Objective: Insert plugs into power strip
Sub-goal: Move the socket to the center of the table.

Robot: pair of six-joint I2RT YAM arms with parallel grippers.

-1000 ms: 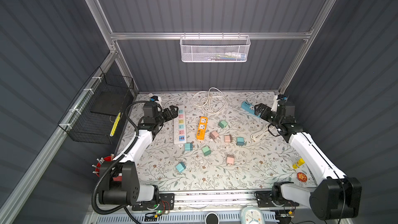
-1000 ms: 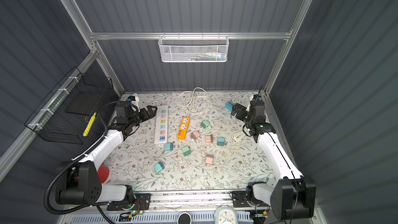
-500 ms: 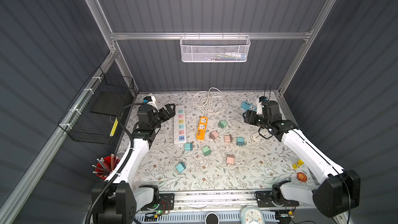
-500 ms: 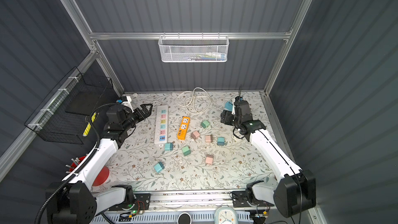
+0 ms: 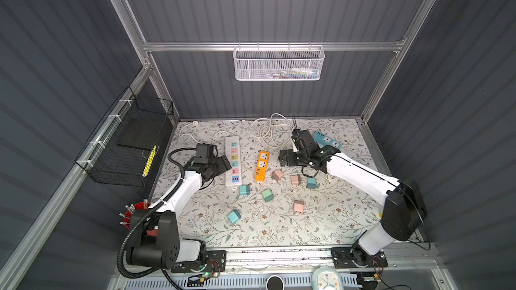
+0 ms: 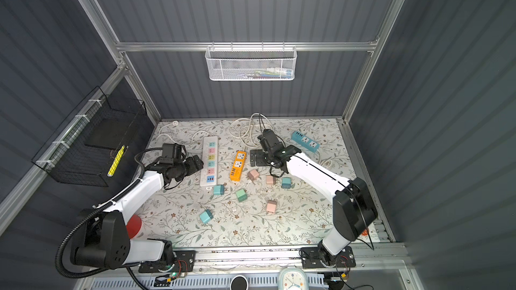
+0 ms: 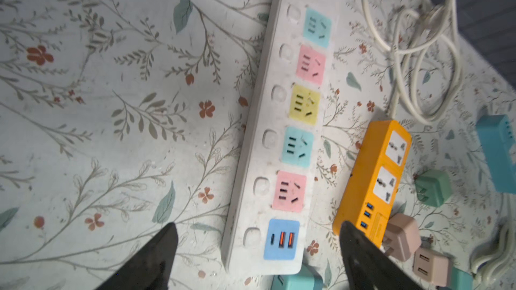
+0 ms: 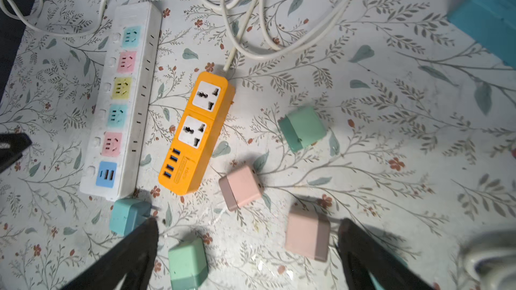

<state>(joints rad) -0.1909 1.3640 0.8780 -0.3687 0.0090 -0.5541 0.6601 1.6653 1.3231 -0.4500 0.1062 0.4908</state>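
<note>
A white power strip (image 5: 234,160) with coloured sockets lies left of centre on the floral mat. An orange strip (image 5: 262,165) lies beside it and a teal one (image 5: 326,140) at the back right. Several pastel plugs lie loose, among them a teal plug (image 5: 245,190), a mint plug (image 5: 267,195) and a pink plug (image 5: 277,174). My left gripper (image 5: 223,164) is open and empty, just left of the white strip's (image 7: 282,124) near end. My right gripper (image 5: 283,158) hangs open and empty over the plugs right of the orange strip, with a pink plug (image 8: 307,237) and a mint plug (image 8: 187,265) below its fingers.
A coiled white cord (image 5: 272,131) lies at the back centre. A black wire basket (image 5: 131,146) hangs on the left wall and a white mesh basket (image 5: 279,62) on the back wall. A red cup (image 5: 134,213) stands at the front left, a clock (image 5: 326,277) at the front.
The right arm has swung in from the back right corner. The left gripper came to the white strip's near end. The right gripper moved from the teal strip to beside the orange strip.
</note>
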